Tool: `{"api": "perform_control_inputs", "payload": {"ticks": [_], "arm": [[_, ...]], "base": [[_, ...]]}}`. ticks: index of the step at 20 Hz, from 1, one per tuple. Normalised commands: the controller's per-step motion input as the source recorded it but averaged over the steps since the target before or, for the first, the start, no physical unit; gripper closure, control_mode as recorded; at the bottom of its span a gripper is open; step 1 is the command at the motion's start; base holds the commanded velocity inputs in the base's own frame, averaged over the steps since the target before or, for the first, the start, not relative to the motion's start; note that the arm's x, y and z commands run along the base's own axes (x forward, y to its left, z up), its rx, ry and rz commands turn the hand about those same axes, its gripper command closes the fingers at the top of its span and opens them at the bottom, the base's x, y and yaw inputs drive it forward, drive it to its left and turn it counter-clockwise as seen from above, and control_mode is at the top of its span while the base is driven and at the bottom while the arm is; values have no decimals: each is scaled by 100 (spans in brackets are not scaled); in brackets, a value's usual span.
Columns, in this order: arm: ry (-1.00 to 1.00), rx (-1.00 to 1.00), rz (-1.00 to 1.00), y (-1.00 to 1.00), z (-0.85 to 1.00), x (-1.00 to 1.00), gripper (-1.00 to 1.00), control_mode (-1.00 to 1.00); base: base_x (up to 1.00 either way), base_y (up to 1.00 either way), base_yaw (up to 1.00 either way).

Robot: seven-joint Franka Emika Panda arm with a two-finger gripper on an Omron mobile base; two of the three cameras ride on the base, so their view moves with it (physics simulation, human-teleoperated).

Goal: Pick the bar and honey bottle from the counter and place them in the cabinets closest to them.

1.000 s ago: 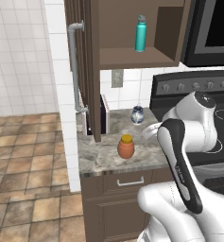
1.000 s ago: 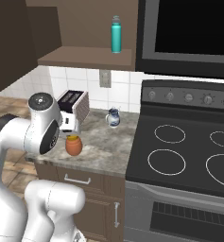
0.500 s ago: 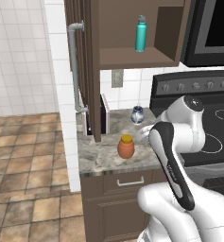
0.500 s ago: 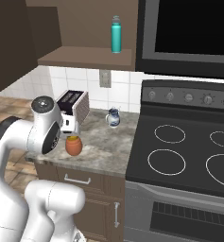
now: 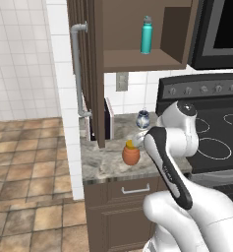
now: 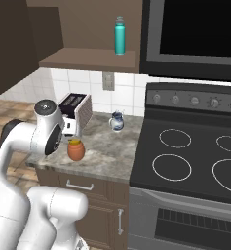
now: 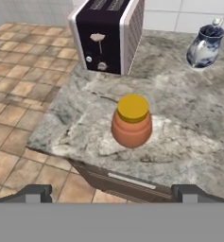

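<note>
The honey bottle [image 7: 131, 121] stands upright on the counter [image 7: 189, 127], long axis vertical, yellow lid pointing up, straight ahead of the claw [image 7: 111, 193] and centred between its fingertips [image 7: 35, 193], untouched. The claw is released, jaws wide and empty. A toaster [image 7: 107, 35] and a small jug [image 7: 205, 46] stand farther beyond.

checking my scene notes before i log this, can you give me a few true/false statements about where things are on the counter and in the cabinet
1. The honey bottle stands upright on the counter, yellow lid on. True.
2. The gripper is shut on the honey bottle. False: its jaws stand open, apart from the bottle.
3. A teal bottle stands on the open cabinet shelf. True.
4. The toaster lies tipped on its side. False: it stands upright.
5. The small blue-and-white jug touches the honey bottle. False: they stand well apart.
</note>
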Motion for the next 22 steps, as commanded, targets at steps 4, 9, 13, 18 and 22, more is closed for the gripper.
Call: {"api": "perform_control_inputs", "payload": {"ticks": [4, 9, 13, 18, 22], "arm": [[2, 0, 0, 5, -18, 29, -100, -100], [2, -1, 0, 2, -16, 30, -100, -100], [1, -2, 0, 7, -14, 35, -100, -100], [2, -3, 0, 9, -18, 36, -100, -100], [4, -3, 0, 3, -22, 32, -100, -100]], "base": [[0, 0, 0], [0, 0, 0], [0, 0, 0], [0, 0, 0], [0, 0, 0]]}}
